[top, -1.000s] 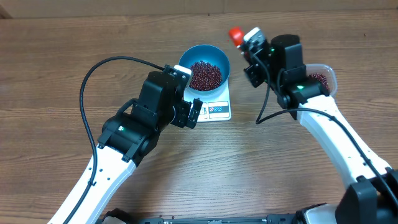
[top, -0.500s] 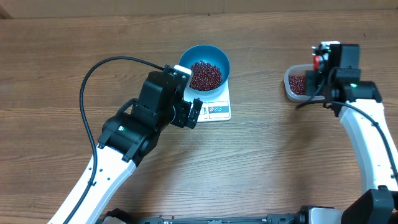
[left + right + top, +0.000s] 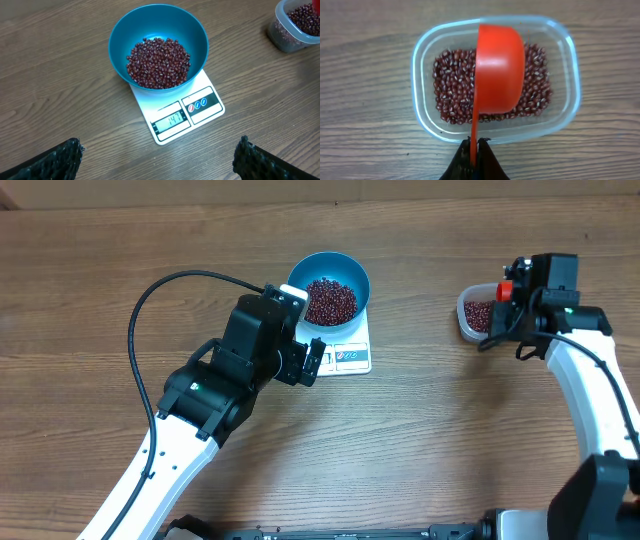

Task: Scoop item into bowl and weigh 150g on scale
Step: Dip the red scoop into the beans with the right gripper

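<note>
Here, beans [image 3: 158,62] in blue bowl [image 3: 125,30] on scale [image 3: 200,116], more in tub [image 3: 418,75]

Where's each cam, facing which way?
Overhead: above table, facing down; left arm, right arm, bowl on scale, tub.
Left wrist: on left arm, angled down at bowl, scale; left gripper open at bottom.
Right wrist: on right arm, facing down into tub; right gripper shut on scoop.
Shared: bowl, scale, tub in overhead and left wrist.
</note>
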### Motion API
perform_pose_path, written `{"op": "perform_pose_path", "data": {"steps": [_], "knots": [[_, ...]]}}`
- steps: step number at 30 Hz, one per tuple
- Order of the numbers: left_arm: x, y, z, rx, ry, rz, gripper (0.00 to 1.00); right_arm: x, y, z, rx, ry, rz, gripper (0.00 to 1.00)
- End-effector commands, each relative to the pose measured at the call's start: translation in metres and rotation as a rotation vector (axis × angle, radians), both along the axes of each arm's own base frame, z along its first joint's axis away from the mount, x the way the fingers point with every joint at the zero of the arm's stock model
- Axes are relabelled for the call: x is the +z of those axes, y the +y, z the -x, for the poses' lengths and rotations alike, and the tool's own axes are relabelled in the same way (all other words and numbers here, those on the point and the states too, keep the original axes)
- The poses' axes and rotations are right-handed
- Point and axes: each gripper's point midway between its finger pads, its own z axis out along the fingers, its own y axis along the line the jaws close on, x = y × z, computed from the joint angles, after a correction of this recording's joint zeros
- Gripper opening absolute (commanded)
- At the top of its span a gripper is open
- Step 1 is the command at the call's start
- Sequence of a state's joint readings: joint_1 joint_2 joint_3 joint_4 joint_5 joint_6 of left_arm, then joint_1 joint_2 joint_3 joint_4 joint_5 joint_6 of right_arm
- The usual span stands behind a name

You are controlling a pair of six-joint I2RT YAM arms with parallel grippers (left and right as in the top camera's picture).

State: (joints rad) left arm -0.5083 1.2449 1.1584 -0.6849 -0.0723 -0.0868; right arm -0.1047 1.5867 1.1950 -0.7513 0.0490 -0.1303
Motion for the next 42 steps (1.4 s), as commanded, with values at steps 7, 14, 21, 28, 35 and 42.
{"op": "perform_pose_path", "data": {"steps": [7,14,21,28,35,42], "knots": [[0.009,0.001,-0.005,0.007,-0.022,0.001,0.99,-0.045,0.002,0.002,-0.004,0.111,-0.025,0.04],[0.009,0.001,-0.005,0.008,-0.022,0.001,1.0,-0.054,0.023,0.001,0.047,0.128,-0.143,0.04],[0.009,0.001,-0.005,0.007,-0.022,0.001,0.99,-0.053,0.041,0.004,0.094,0.135,-0.24,0.04],[0.009,0.001,-0.005,0.007,-0.022,0.001,1.0,-0.032,0.022,0.001,0.053,0.073,-0.213,0.04],[0.009,0.001,-0.005,0.007,-0.022,0.001,0.99,0.004,0.002,0.005,0.005,-0.019,-0.226,0.04],[0.009,0.001,-0.005,0.007,-0.022,0.001,1.0,0.009,0.019,0.01,0.048,-0.021,-0.348,0.04]]}}
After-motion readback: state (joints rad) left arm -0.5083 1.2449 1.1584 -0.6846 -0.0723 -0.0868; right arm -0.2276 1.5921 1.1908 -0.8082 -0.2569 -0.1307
